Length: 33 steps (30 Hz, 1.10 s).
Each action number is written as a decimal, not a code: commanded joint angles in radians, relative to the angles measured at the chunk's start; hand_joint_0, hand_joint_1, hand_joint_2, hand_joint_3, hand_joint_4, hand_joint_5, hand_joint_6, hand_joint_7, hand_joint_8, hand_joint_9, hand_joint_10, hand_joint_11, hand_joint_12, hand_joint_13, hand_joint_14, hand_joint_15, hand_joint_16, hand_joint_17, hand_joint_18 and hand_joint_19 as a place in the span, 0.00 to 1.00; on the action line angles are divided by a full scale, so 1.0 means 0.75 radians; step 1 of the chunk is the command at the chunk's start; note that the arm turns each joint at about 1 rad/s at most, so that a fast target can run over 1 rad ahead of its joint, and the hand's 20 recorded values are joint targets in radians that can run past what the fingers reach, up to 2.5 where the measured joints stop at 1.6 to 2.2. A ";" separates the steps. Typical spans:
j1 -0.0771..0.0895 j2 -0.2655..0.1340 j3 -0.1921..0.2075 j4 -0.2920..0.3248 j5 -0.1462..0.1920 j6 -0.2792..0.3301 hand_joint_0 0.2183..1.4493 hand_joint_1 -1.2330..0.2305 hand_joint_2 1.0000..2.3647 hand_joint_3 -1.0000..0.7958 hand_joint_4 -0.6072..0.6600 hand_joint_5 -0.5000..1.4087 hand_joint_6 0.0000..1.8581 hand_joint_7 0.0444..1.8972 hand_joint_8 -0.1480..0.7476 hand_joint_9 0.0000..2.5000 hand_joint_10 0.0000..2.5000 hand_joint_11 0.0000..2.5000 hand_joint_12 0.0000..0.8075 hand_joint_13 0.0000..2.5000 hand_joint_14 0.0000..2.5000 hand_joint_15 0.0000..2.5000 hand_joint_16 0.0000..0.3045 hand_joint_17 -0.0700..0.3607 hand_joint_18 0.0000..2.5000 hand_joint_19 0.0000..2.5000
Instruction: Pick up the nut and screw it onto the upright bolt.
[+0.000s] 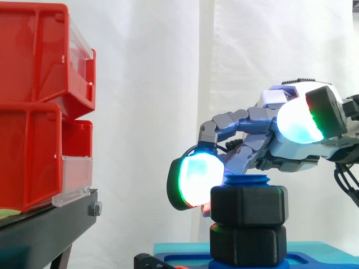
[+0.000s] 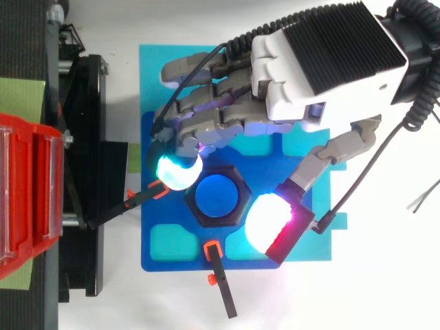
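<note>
a white curtain hung behind the white bench [image 2: 385, 289]. the robot hand [image 2: 313, 69] reached in from the right, above the work, and was spread astride the nut [image 1: 249, 206] rather than closed on it. one glowing finger pad [image 1: 193, 180] was curled down against the nut's far-left side, while the thumb pad [image 2: 271, 223] stood off to its near right and, in the side view, sat higher than the nut. the nut was already on the bolt [image 1: 247, 180], whose blue tip showed just above it, with a second black hex piece [image 1: 248, 244] directly below. the bolt's long axis ran straight up from the blue fixture plate [image 2: 165, 258], directly under the gap between finger and thumb. the next turn probably needed the thumb brought down to the nut's level. red bins [image 1: 33, 73] stood well apart at the left.
</note>
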 commanded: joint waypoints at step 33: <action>-0.073 0.000 0.002 0.051 -0.092 0.027 0.24 0.61 0.00 0.28 0.53 0.30 0.33 0.65 0.39 0.72 0.00 0.05 0.11 0.45 0.00 0.00 0.00 0.16 0.31 0.00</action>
